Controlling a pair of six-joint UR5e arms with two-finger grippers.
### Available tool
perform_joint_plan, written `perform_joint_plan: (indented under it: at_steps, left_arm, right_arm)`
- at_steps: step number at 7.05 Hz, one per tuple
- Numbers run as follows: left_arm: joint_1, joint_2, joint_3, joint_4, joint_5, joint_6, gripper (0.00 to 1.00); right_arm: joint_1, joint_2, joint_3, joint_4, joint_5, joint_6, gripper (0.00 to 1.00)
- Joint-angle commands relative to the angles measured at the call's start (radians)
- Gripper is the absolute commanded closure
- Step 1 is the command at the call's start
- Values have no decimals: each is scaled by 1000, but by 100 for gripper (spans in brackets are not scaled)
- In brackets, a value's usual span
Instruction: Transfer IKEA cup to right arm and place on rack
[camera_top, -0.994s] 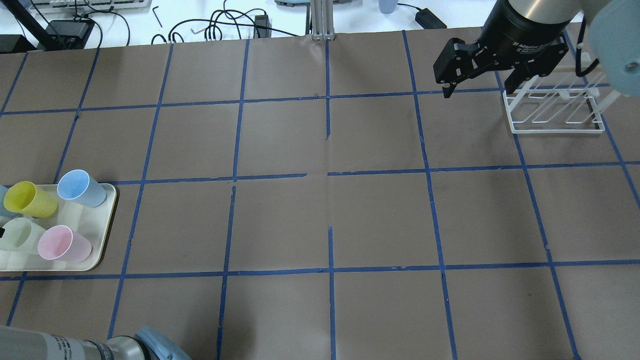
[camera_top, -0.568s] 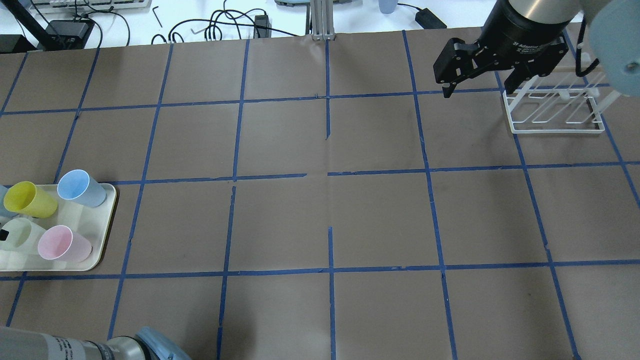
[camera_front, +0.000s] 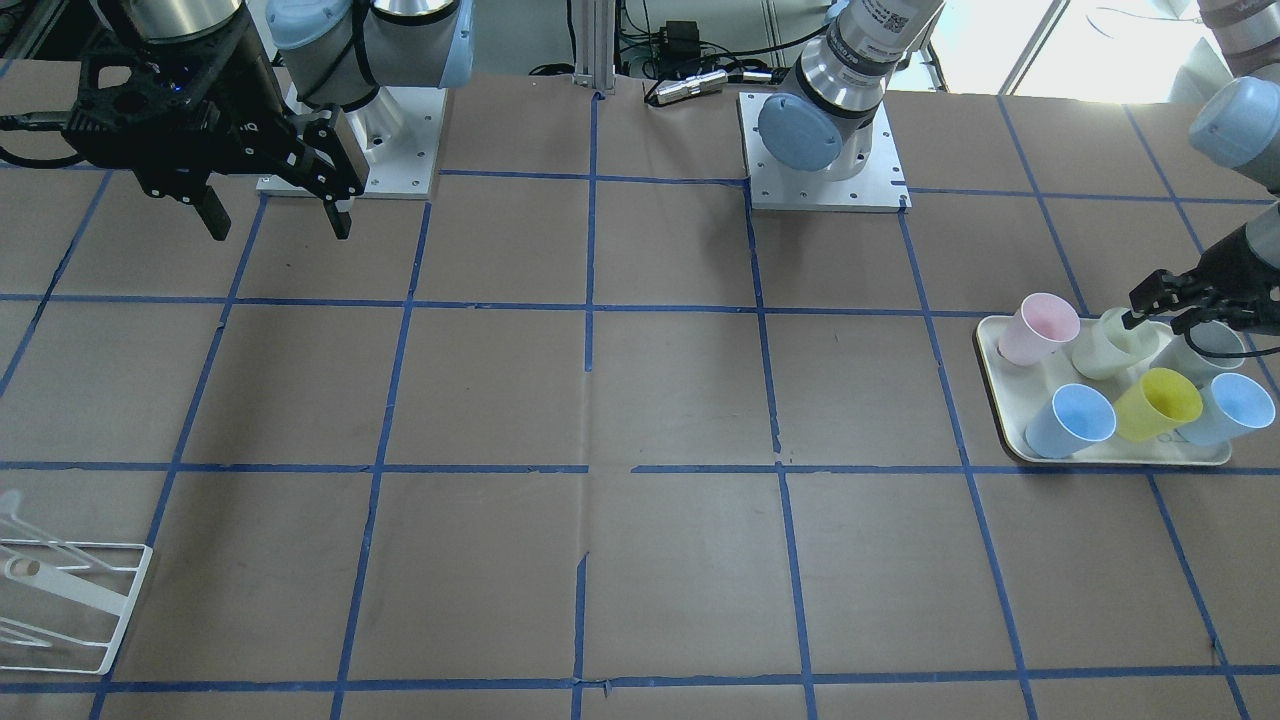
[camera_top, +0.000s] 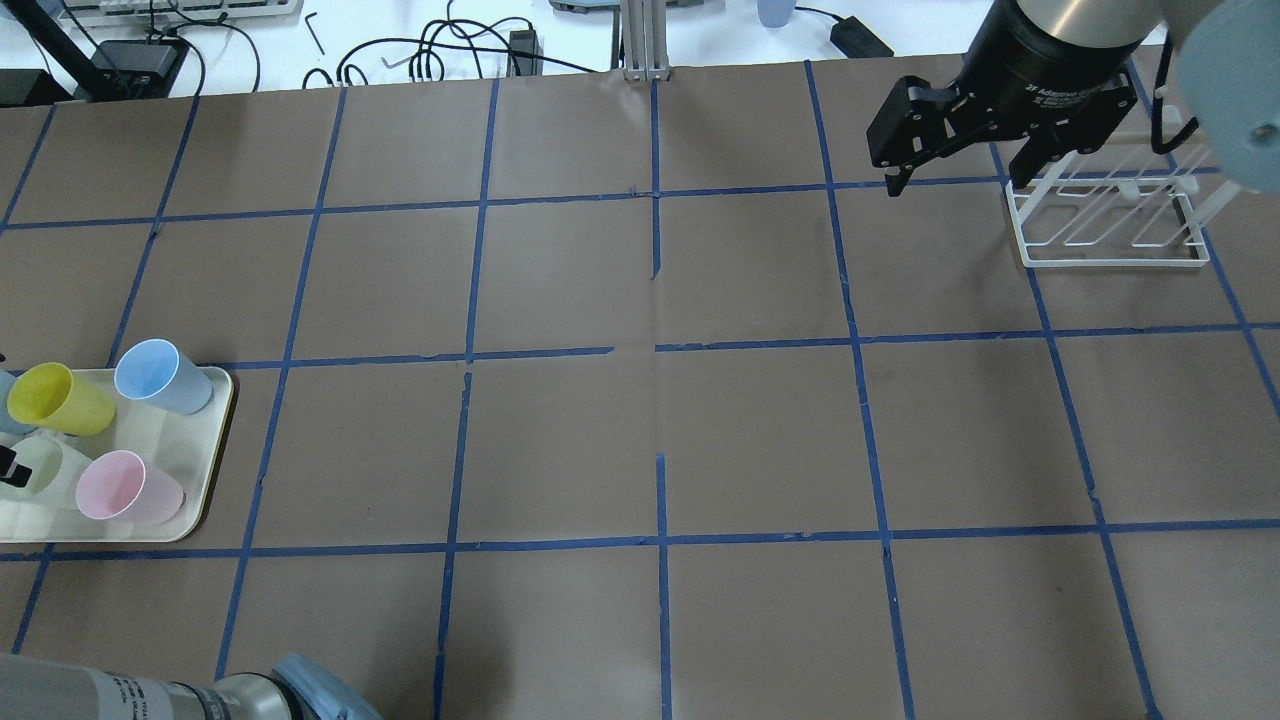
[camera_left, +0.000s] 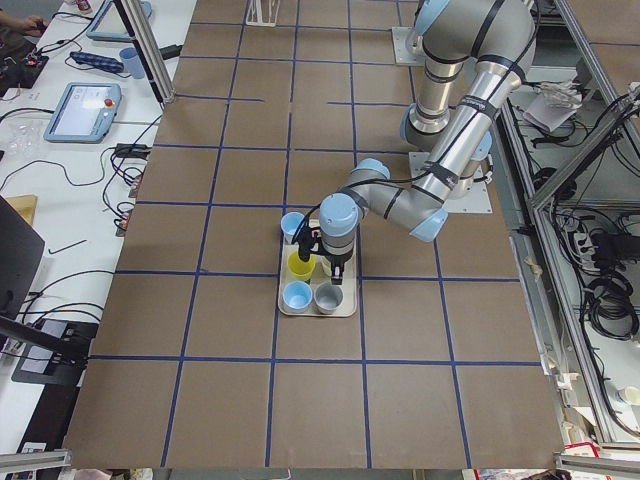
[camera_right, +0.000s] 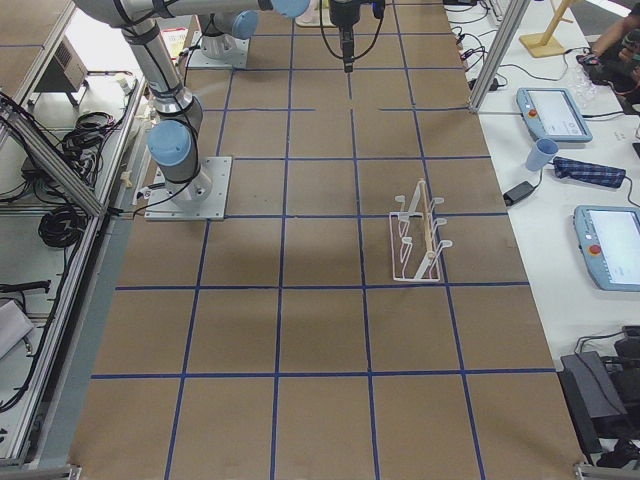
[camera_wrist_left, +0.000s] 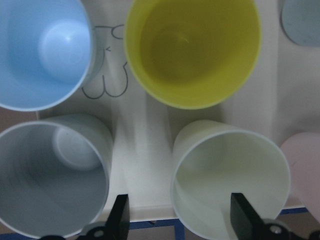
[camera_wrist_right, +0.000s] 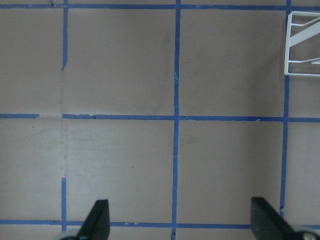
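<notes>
The IKEA cup (camera_wrist_left: 230, 175), pale cream with a green tint, stands upright on the cream tray (camera_front: 1000, 425) between the pink and grey cups; it also shows in the front view (camera_front: 1105, 345) and at the overhead view's left edge (camera_top: 45, 468). My left gripper (camera_wrist_left: 180, 222) is open and low over it (camera_front: 1160, 320), one finger over the cup's mouth and the other outside its wall. My right gripper (camera_top: 957, 180) is open and empty, held above the table to the left of the white wire rack (camera_top: 1110, 225), and also shows in the front view (camera_front: 280, 228).
On the tray with it stand a yellow cup (camera_top: 60, 400), a blue cup (camera_top: 160, 375), a pink cup (camera_top: 125, 485), a grey cup (camera_front: 1205, 350) and a second blue cup (camera_front: 1235, 408). The rack (camera_right: 420, 240) holds no cups. Cables lie beyond the table's far edge.
The left gripper's black finger has edged slightly further over the cream cup at the overhead view's left edge. The right gripper has hardly moved.
</notes>
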Motion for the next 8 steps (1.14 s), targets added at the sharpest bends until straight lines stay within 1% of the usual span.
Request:
perform_joint_plan:
  at_steps: [1, 2, 5, 6, 8]
  left_arm:
    - [-2, 4, -3, 1, 0, -1, 31]
    - [0, -11, 3, 4, 0, 0, 40]
    - [-2, -21, -5, 17, 0, -1, 41]
    - [-2, -22, -5, 17, 0, 2, 46]
    - [-8, -21, -4, 18, 2, -1, 76]
  right_arm:
    - [0, 0, 0, -1, 1, 0, 0]
    - [0, 0, 0, -1, 1, 0, 0]
    - [0, 0, 0, 0, 1, 0, 0]
    - [0, 0, 0, -1, 1, 0, 0]
    - [0, 0, 0, -1, 1, 0, 0]
